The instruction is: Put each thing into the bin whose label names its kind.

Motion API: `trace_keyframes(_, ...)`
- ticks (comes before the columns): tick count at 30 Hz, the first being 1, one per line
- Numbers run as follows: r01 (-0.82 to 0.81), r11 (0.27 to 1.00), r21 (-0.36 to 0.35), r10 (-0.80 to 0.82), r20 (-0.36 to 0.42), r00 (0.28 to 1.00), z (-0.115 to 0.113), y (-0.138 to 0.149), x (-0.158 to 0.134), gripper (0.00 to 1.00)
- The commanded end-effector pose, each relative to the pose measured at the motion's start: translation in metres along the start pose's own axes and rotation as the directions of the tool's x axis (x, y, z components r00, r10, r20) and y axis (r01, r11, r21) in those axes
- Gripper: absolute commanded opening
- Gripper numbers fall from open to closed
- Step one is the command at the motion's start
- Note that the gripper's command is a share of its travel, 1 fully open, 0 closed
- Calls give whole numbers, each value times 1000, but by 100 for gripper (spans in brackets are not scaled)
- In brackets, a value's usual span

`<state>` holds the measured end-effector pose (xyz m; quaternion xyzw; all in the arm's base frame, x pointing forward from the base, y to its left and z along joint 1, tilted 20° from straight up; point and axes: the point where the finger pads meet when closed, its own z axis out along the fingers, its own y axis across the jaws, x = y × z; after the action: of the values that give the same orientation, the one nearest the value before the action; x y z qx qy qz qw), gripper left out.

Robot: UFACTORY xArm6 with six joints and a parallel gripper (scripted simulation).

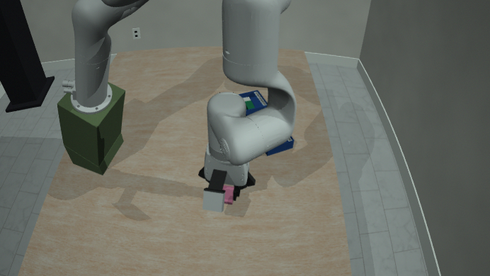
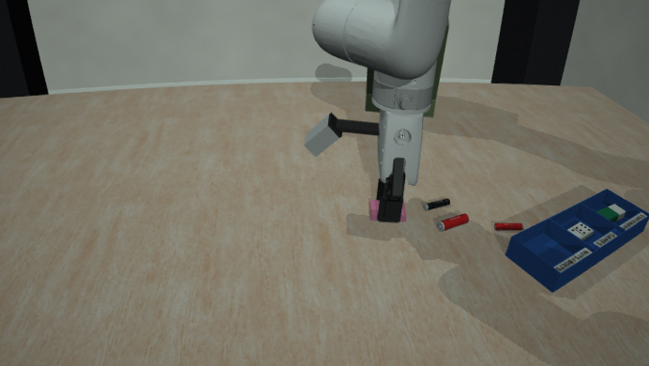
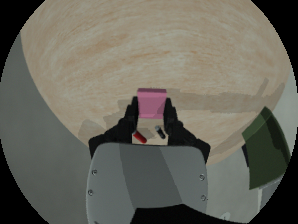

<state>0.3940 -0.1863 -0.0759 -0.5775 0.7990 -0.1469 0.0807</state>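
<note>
A pink block lies on the table near the middle; it also shows in the top view (image 1: 229,195) and in the wrist view (image 3: 150,103). My gripper (image 2: 390,213) is down at the table and shut on the pink block, its black fingers on either side. To the right lie a black battery (image 2: 436,204), a larger red battery (image 2: 453,221) and a small red battery (image 2: 508,226). A blue bin (image 2: 576,237) with three labelled compartments stands at the right; one compartment holds a white die (image 2: 581,230), another a green and white block (image 2: 611,212), and the nearest is empty.
The arm's green base (image 1: 91,125) stands at the table's left in the top view. The arm's grey body hides most of the blue bin (image 1: 255,102) in that view. A dark pillar (image 1: 19,56) stands off the table at the far left.
</note>
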Motion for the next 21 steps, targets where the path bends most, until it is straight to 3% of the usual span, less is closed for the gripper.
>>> trace_keyframes(1, 0, 1000, 6, 0, 4, 1000, -10, -1, 2, 0)
trace_keyframes(18, 0, 1000, 9, 0, 9, 1000, -58, 4, 5, 0)
trace_keyframes(21, 0, 1000, 9, 0, 9, 1000, -58, 4, 5, 0)
